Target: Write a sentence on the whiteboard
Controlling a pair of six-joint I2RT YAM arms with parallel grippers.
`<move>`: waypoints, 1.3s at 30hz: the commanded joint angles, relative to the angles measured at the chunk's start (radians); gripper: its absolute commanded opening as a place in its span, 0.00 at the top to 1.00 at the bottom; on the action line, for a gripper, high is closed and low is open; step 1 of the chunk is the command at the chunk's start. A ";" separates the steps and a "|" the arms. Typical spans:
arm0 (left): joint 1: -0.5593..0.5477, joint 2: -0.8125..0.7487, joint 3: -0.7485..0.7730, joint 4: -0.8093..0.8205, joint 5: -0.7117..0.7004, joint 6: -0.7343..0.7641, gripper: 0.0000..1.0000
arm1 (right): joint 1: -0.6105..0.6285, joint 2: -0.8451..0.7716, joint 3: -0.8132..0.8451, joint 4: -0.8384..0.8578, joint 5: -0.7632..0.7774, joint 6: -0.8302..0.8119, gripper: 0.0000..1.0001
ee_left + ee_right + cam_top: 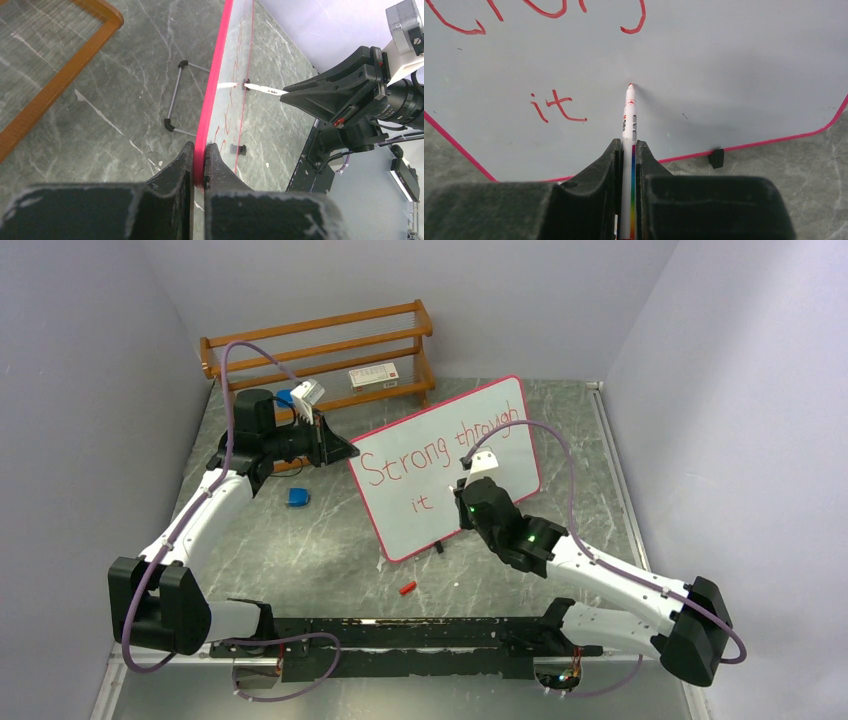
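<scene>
The whiteboard (395, 520) stands tilted on the table, white with a pink-red rim. The sentence (400, 462) in red reads "Strong through" on the top line and "it" (556, 106) below. My left gripper (345, 450) is shut on the board's left rim, and its jaws pinch the pink edge (199, 160). My right gripper (468, 485) is shut on a white marker (629, 115) with a rainbow stripe. The marker's red tip (630, 86) rests against the board just right of "it". The marker (265, 90) also shows in the left wrist view, meeting the board face.
A wooden rack (320, 350) stands behind the board with a small box (374, 377) on it. A blue object (297, 497) lies left of the board. A red cap (407, 589) lies in front of it. The board's wire stand (175, 100) sticks out behind.
</scene>
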 commanded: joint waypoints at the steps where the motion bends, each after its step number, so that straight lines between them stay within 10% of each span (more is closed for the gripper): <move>1: -0.014 0.040 -0.014 -0.086 -0.102 0.067 0.95 | -0.007 0.013 -0.009 0.038 0.021 -0.012 1.00; 39: -0.014 0.040 -0.011 -0.090 -0.108 0.068 0.95 | -0.007 0.024 0.020 0.075 -0.035 -0.047 1.00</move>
